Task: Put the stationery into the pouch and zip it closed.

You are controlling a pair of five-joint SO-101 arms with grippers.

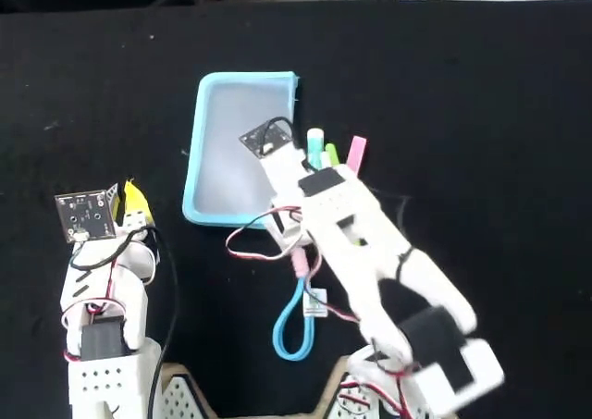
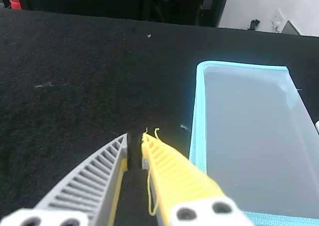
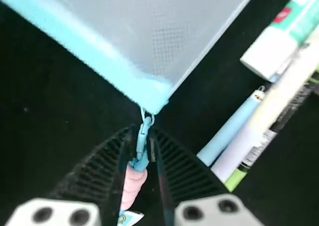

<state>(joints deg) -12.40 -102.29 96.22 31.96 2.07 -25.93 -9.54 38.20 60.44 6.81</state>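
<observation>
Black cloth table with lint specks. On the far side, dark furniture and a white wall. Light-blue pouch lies flat mid-table, with the pens just right of it, outside. Right gripper is pinched on the zipper pull at a pouch corner. Left gripper sits near-left of the pouch, fingers almost together, holding nothing. Blue strap loop lies near, between the arms.
</observation>
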